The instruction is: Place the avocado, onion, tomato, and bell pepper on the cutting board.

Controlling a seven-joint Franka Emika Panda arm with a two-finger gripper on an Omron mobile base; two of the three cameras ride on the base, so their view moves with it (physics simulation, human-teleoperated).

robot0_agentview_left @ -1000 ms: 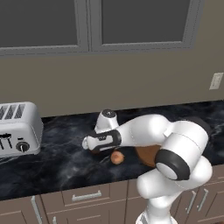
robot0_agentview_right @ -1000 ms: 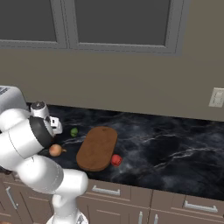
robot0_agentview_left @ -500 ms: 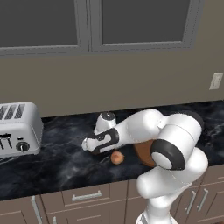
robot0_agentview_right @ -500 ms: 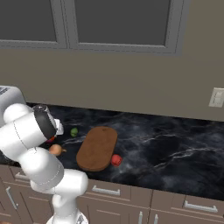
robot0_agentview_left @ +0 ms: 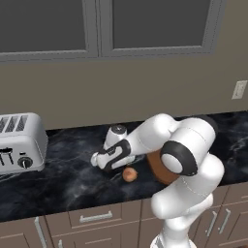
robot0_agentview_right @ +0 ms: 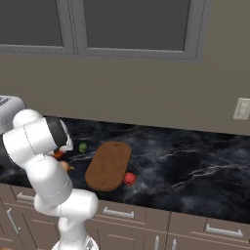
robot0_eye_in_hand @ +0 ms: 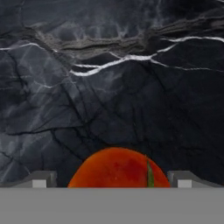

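In the hand view my gripper point(robot0_eye_in_hand: 111, 179) is open, and the orange-red tomato point(robot0_eye_in_hand: 117, 168) sits low between its two fingertips on the black marble counter. In the left base view the gripper point(robot0_agentview_left: 100, 162) hangs low over the counter, left of the peach-tan onion point(robot0_agentview_left: 129, 174). The brown oval cutting board point(robot0_agentview_right: 108, 165) lies bare. The small green avocado point(robot0_agentview_right: 82, 146) rests off its far left end, and the red bell pepper point(robot0_agentview_right: 129, 178) off its near right edge. The tomato point(robot0_agentview_right: 58, 155) and onion point(robot0_agentview_right: 65, 166) peek out beside my arm.
A silver toaster point(robot0_agentview_left: 19, 143) stands at the left on the counter. The wall and dark-glass cabinets rise behind. The counter's front edge runs just below the onion and the pepper, with drawers beneath. A wall outlet point(robot0_agentview_right: 241, 108) is at the far right.
The arm has swung its elbow over and brought the hand lower and a little left, down toward the counter. The jaws stayed open. No produce has moved.
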